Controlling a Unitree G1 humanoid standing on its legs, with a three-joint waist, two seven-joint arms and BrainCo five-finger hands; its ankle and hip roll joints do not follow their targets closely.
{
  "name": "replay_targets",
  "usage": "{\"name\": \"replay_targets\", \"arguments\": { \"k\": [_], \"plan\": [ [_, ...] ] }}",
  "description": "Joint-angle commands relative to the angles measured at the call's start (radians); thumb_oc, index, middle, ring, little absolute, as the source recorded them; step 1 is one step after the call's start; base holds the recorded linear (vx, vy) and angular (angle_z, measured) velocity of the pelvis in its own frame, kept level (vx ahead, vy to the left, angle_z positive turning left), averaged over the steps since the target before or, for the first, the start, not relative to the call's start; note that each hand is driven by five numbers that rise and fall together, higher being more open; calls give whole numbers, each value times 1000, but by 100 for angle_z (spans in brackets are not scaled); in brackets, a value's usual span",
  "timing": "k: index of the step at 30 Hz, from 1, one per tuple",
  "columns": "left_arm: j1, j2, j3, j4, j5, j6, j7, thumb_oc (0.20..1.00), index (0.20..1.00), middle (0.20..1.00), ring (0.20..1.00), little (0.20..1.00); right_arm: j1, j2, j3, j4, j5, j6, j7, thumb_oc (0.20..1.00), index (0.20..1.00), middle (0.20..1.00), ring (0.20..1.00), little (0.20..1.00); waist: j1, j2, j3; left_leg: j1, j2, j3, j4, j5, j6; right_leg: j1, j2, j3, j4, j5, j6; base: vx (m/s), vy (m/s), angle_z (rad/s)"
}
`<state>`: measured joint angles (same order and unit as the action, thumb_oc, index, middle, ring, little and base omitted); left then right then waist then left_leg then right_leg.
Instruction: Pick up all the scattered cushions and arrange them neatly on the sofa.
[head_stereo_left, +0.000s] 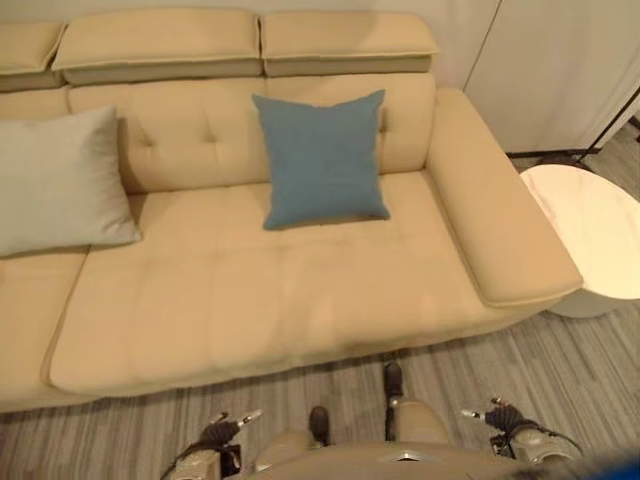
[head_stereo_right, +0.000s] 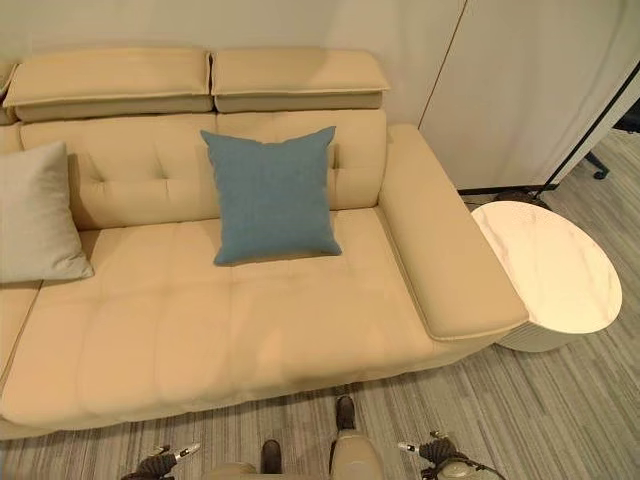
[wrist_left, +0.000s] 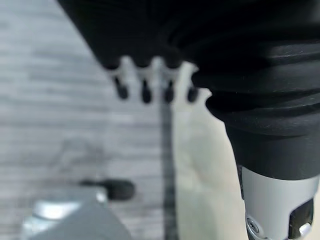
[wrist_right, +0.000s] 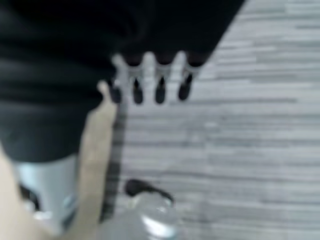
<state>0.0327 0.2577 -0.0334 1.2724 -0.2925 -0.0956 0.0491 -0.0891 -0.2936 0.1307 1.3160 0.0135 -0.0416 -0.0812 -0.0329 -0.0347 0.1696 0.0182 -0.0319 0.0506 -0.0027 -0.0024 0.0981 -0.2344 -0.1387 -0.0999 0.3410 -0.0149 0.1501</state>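
With each robot hand (wrist_left: 150, 85) (wrist_right: 150, 82) relaxed and empty, you should straighten the blue cushion (head_stereo_left: 322, 158) beside the grey cushion (head_stereo_left: 60, 180) on the sofa (head_stereo_left: 250, 300).

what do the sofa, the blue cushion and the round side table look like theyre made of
Sofa: smooth tan leather or faux leather, with a soft sheen and tufted dimples. Blue cushion: matte woven fabric, no shine. Round side table: glossy white top with faint veining, likely marble or a marble-look surface.

Home living room: beige sofa (head_stereo_left: 300, 290) with cushions, round side table (head_stereo_right: 548, 265), wood-look floor (head_stereo_right: 560, 410).
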Motion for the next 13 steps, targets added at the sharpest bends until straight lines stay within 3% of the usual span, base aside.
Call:
{"name": "replay_targets", "arguments": {
  "k": [1,6,13],
  "plan": [
    [-10,17,23,23,25,-6,3,1000,1000,1000,1000,1000,-30,-46,23,-3,-32,-7,-11,1000,1000,1000,1000,1000,32,-4,-54,-8,-17,-105,42,-49,-96,124,18,16,-148,40,-12,-19,-56,-10],
    [-12,13,23,20,24,-4,13,1000,1000,1000,1000,1000,-28,-44,38,-2,-30,0,-18,1000,1000,1000,1000,1000,43,-30,-79,-12,-4,-97,23,-34,-119,197,41,23,-315,40,-14,5,-124,-6],
    [-15,1,-3,22,52,4,14,1000,1000,1000,1000,1000,-13,-37,38,4,-7,3,-23,1000,1000,1000,1000,1000,34,-38,-92,9,29,-95,-29,-2,-145,258,70,3,-412,52,-28,-1,-103,3]
  ]
}}
